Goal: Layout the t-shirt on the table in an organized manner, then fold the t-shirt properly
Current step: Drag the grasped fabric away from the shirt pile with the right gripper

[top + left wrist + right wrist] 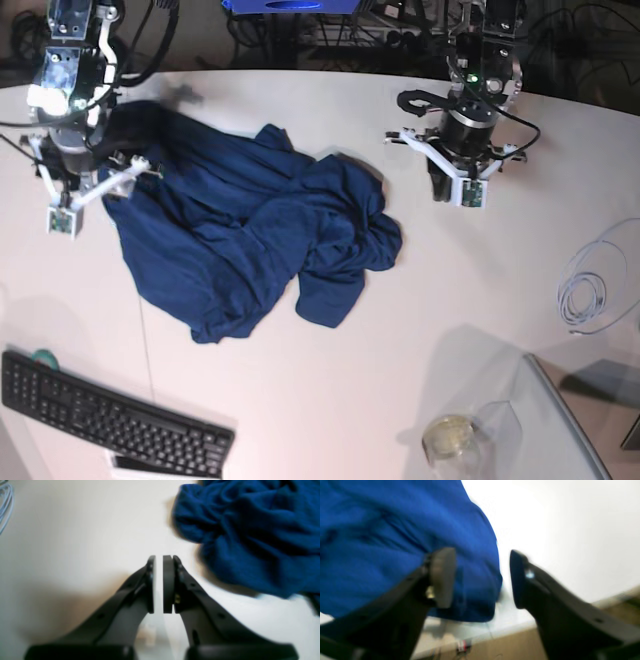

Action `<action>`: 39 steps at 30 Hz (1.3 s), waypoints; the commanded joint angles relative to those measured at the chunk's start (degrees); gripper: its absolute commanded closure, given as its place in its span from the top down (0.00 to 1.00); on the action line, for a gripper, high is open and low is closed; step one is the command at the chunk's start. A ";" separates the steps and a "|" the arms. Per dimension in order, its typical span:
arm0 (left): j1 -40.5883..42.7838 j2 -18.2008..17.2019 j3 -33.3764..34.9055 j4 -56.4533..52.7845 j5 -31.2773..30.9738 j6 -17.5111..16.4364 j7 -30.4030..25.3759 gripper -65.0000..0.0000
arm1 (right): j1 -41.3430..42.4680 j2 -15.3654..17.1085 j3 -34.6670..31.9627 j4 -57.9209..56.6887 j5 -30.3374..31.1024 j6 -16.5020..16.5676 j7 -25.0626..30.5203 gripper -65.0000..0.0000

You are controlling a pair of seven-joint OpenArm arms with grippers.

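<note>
The dark blue t-shirt (240,240) lies crumpled in a heap on the left half of the white table (320,400). My right gripper (480,555) hovers at the shirt's far left edge, jaws open, with a fold of the t-shirt (382,542) behind its left finger and reaching into the gap, near the table (570,530) edge. My left gripper (159,560) is over the bare table (75,530), to the right of the heap in the base view. Its pads are nearly together with nothing between them. The t-shirt (250,530) fills the upper right of its view.
A black keyboard (110,420) lies at the front left edge. A coiled white cable (590,290) sits at the right, also seen as cable (5,505). A glass panel (560,430) and a small jar (448,437) stand at the front right.
</note>
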 commanded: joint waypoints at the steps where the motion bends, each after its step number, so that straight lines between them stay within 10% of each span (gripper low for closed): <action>1: 0.16 -0.52 -2.32 0.86 0.34 0.65 -0.79 0.07 | 1.88 1.29 -1.80 0.67 0.14 0.25 1.38 0.57; 10: 5.44 -1.05 -18.59 0.86 -8.98 -1.20 -0.61 0.41 | 24.91 6.13 -21.58 -20.07 0.32 0.25 -1.52 0.60; 16: 9.39 -1.05 -25.88 0.86 -23.66 -6.39 -0.52 0.41 | 34.76 6.04 -26.86 -39.42 0.32 0.25 4.54 0.60; 27: 9.22 -0.61 -26.06 0.86 -24.01 -6.39 -0.52 0.38 | 36.26 6.04 -27.03 -48.91 0.32 0.25 9.82 0.58; 32: 9.13 -0.61 -25.97 0.86 -24.01 -6.39 -0.52 0.38 | 34.15 6.39 -26.77 -43.90 0.32 0.25 9.38 0.00; 39: 9.13 -0.70 -25.97 0.77 -23.93 -6.39 -0.52 0.38 | 22.19 6.13 -20.17 -20.16 0.32 0.25 4.63 0.00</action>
